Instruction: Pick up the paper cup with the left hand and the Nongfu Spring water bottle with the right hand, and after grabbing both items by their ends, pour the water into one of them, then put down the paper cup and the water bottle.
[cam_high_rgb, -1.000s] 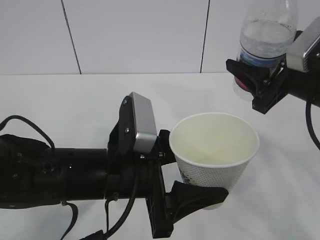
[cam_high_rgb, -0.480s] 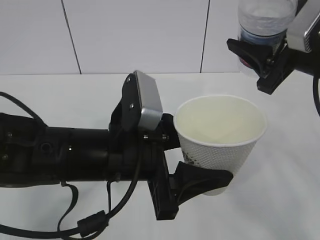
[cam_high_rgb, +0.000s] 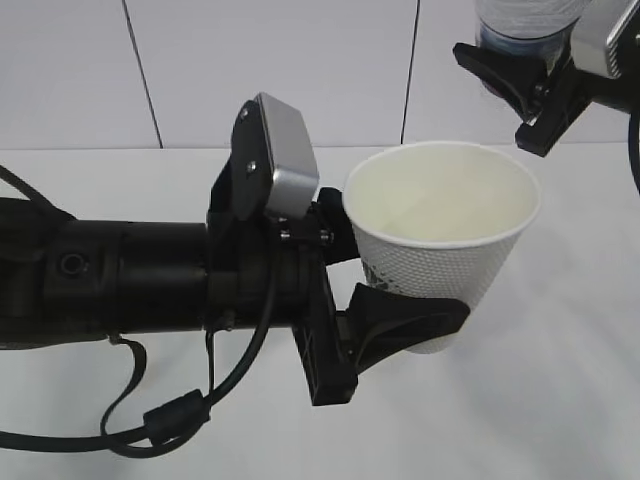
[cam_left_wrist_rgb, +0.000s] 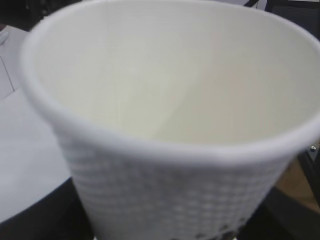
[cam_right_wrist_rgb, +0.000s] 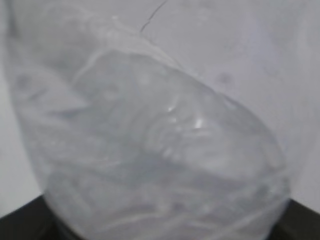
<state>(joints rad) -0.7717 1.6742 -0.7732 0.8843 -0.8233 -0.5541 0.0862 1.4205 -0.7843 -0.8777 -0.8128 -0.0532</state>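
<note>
The white dimpled paper cup (cam_high_rgb: 440, 235) is held upright above the table, mouth up, its cream inside showing. My left gripper (cam_high_rgb: 400, 275) is shut on its lower wall, with one black finger (cam_high_rgb: 410, 320) wrapping the front. The left wrist view is filled by the paper cup (cam_left_wrist_rgb: 170, 100), with the gripper (cam_left_wrist_rgb: 165, 227) at its base. At the top right my right gripper (cam_high_rgb: 522, 88) is shut on the clear Nongfu Spring water bottle (cam_high_rgb: 525, 20), which is mostly cut off by the frame edge. Up close the bottle (cam_right_wrist_rgb: 160, 140) is blurred, and I cannot make out the water.
A white table (cam_high_rgb: 560, 400) lies below both arms, and a white panelled wall (cam_high_rgb: 200, 70) with dark seams stands behind it. Black cables (cam_high_rgb: 170, 420) hang under the left arm near the front edge.
The left arm has raised the paper cup higher in the exterior view. The right gripper has lifted the bottle up, so most of it has left the top of the frame.
</note>
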